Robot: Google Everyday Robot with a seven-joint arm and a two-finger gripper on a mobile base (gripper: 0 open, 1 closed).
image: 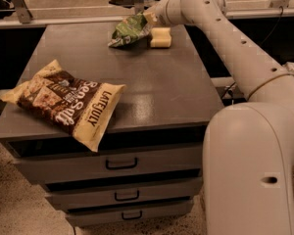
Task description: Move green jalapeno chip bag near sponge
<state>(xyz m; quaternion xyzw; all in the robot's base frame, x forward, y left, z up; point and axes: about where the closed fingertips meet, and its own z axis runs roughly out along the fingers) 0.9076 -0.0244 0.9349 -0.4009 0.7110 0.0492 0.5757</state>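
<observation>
The green jalapeno chip bag (128,31) is a small crumpled green foil bag at the far edge of the grey cabinet top (152,87). It tilts up at its right end. My gripper (148,18) reaches in from the right on the pale arm and is opening at the bag's raised upper right corner. The sponge (160,37), a pale yellow block, lies on the top just right of the bag, touching or almost touching it, directly under the gripper.
A large brown-and-cream "Late July" chip bag (68,102) lies at the front left, overhanging the front edge. The cabinet has three drawers (121,163) below. My arm (235,48) spans the right side. A rail (63,19) runs behind the cabinet.
</observation>
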